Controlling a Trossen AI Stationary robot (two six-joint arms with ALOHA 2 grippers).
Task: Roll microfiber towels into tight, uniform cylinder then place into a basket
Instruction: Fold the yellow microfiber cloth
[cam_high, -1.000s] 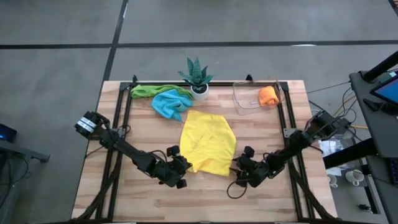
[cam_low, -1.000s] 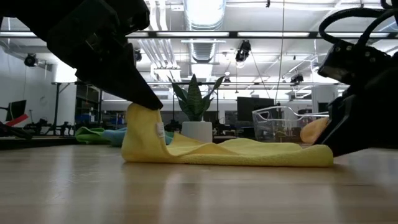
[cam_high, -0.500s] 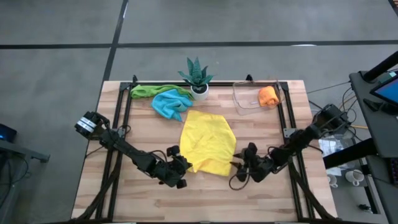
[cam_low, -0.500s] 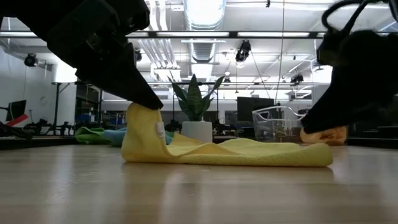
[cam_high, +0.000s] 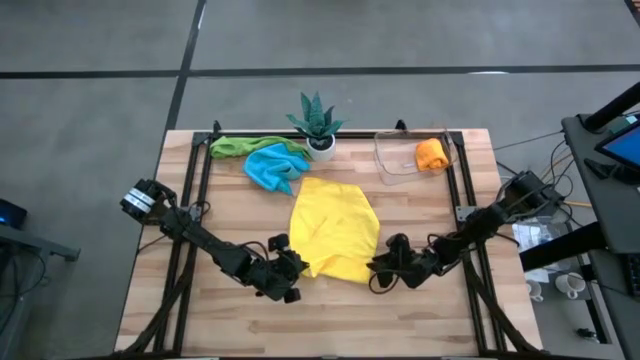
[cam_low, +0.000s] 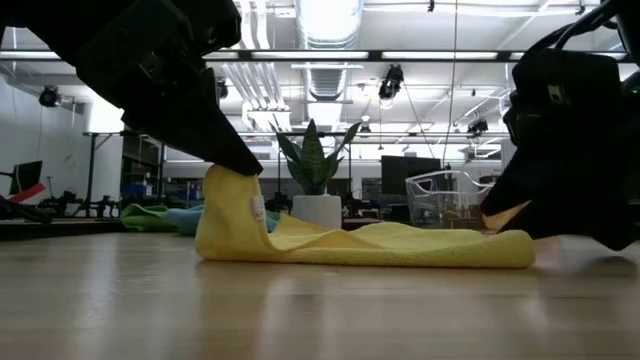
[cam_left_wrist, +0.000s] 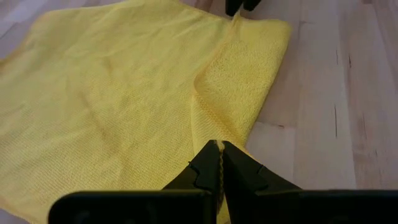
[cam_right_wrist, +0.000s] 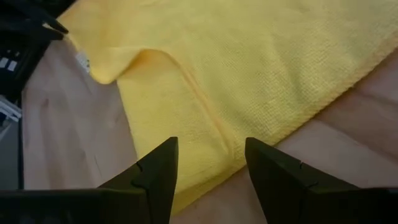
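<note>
Pinching the yellow towel by its near-left corner, the left gripper is clamped tight at about seven o'clock on the table. The right gripper, fingers spread and holding nothing, sits at the towel's near-right corner, around five o'clock. An orange towel lies in the basket at one o'clock.

Left pincer clamped shut, right pincer spread apart
</note>
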